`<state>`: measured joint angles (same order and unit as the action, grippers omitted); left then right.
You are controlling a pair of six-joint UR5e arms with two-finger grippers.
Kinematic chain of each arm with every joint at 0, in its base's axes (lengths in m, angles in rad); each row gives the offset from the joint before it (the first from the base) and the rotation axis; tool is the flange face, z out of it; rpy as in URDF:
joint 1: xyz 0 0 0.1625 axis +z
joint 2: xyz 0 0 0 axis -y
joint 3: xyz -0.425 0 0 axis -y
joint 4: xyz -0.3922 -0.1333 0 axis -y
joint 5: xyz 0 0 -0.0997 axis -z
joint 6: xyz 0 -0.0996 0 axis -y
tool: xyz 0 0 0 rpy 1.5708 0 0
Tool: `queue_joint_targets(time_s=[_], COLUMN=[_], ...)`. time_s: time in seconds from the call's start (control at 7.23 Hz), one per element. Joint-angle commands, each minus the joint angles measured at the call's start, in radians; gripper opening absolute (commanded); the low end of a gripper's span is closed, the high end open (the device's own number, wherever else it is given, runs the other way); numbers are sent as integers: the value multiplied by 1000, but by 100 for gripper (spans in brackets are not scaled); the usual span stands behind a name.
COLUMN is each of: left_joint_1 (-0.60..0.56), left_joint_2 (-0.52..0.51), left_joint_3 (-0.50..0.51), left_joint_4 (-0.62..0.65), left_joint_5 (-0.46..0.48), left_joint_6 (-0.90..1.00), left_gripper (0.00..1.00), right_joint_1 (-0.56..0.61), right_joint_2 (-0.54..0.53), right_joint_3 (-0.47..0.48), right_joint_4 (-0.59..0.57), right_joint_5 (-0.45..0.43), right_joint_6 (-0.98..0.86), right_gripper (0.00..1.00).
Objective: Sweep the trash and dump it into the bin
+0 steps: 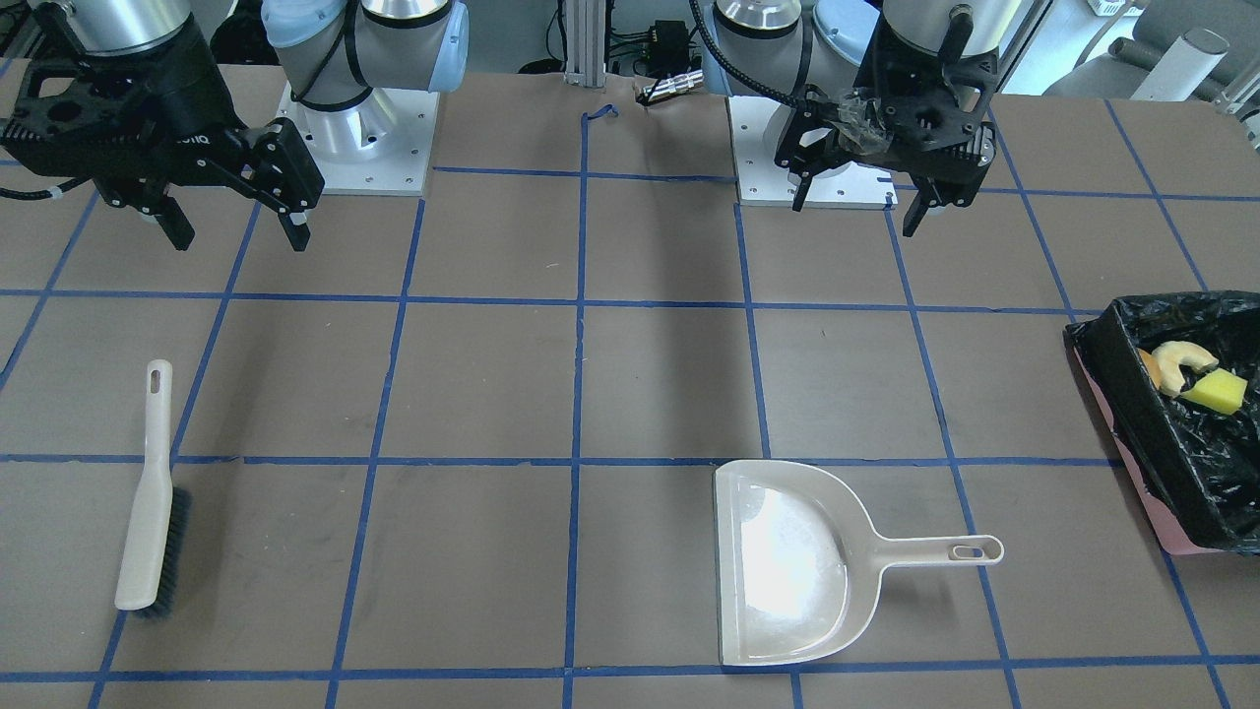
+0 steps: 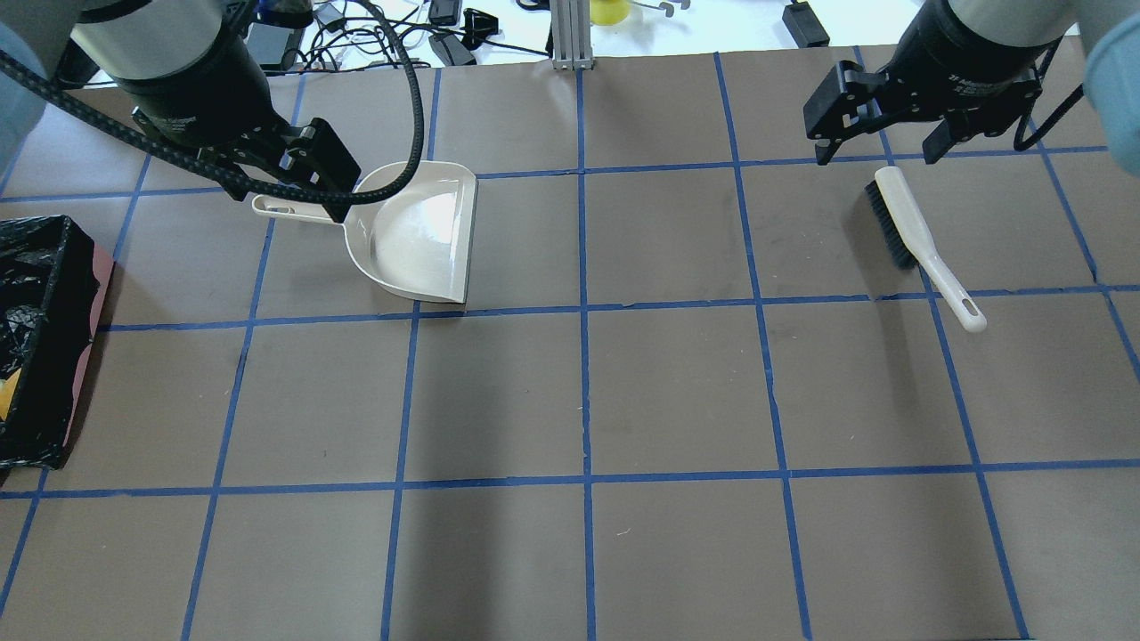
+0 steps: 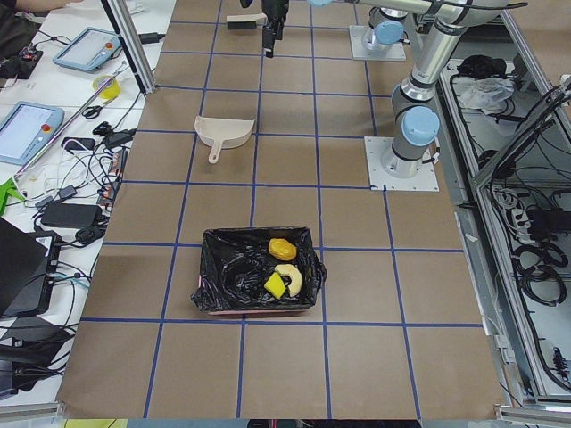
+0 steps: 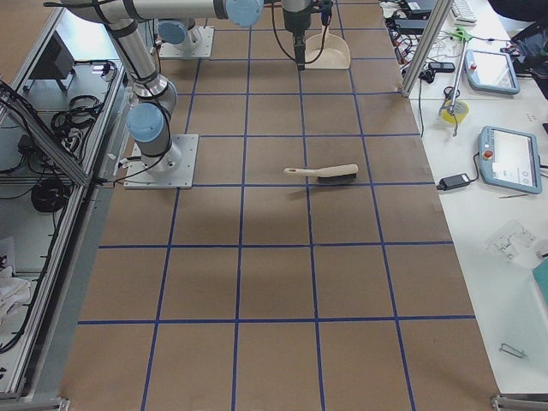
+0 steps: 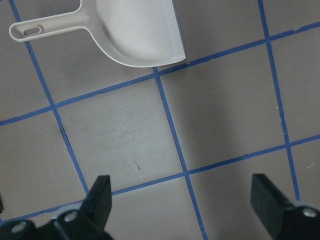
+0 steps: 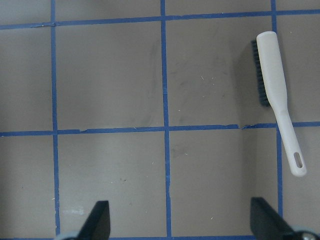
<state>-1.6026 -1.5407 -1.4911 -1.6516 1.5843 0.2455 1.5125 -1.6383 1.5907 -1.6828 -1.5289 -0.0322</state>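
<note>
Overhead view, read left to right. The bin (image 2: 96, 294), pink with a black liner, sits at the table's 9 o'clock edge. All of the trash lies inside it on the liner: the orange lump (image 3: 282, 248), the cream crescent (image 3: 289, 275) just at its 6 o'clock in the left side view, and the yellow sponge piece (image 3: 275, 284) against the crescent. The left arm enters from 10 o'clock with its wrist turned straight down. The left gripper (image 5: 182, 194) hangs above the table, jaws spread wide and grasping nothing, with bare table showing between its fingers (image 5: 100, 196). The beige dustpan (image 2: 419, 236) lies flat at about 11 o'clock, its handle toward 9 o'clock and its mouth toward 3 o'clock, apart from the gripper. The right arm enters from 2 o'clock, likewise vertical. The right gripper (image 2: 877, 153) hangs raised, jaws released and wide, gripping nothing. The brush (image 2: 917, 240) lies on the table just at that gripper's 6 o'clock, bristle head toward 11 o'clock and handle toward 5 o'clock, untouched.
</note>
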Motion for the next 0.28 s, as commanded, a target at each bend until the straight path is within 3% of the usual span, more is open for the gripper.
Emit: queue_joint_targets(time_s=[0.0,0.14], left_joint_1=[4,4], left_joint_2=[4,4], left_joint_3=[2,2], left_joint_4=[1,1], left_joint_5=[0,0], left_joint_6=[5,3], left_gripper=[100,100], right_joint_1=[0,0], right_joint_2=[0,0], right_joint_3=[0,0], right_joint_4=[0,0], right_joint_5=[0,1], right_joint_6=[0,0], right_gripper=[100,100])
